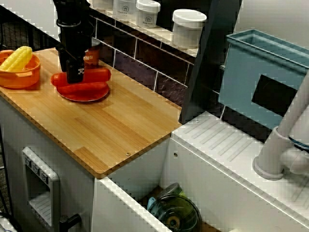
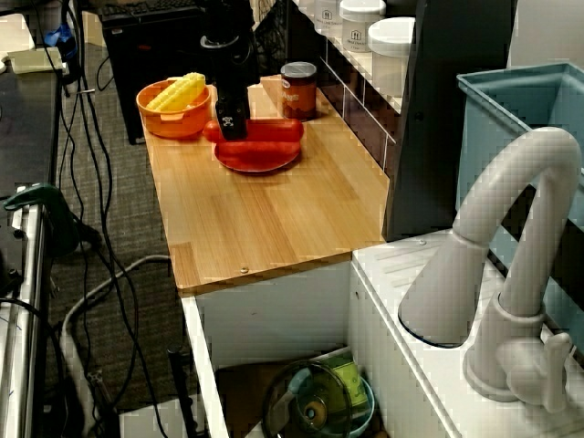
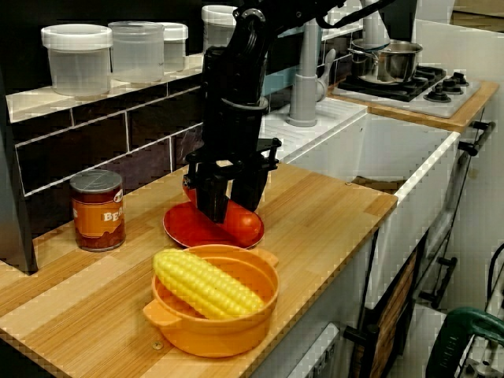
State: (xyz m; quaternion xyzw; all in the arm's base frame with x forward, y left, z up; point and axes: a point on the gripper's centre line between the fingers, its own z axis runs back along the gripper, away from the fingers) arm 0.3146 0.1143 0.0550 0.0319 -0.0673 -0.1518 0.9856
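Note:
My black gripper (image 3: 231, 206) points straight down and holds a red sausage (image 3: 241, 224) just above a red plate (image 3: 183, 229) on the wooden counter (image 3: 315, 216). Its fingers (image 3: 211, 201) straddle the sausage's middle, one on each side, and reach down to it. From above, the near finger (image 1: 75, 75) covers the middle of the sausage (image 1: 98, 75), so both ends stick out. The sausage (image 2: 271, 130) hangs just above the plate (image 2: 260, 161).
An orange bowl (image 3: 224, 319) holding a corn cob (image 3: 205, 283) stands beside the plate, and a brown can (image 3: 97, 209) stands by the tiled wall. White jars (image 1: 188, 26) line the ledge. A sink (image 2: 319, 401) with a faucet (image 2: 511, 265) lies past the counter's end.

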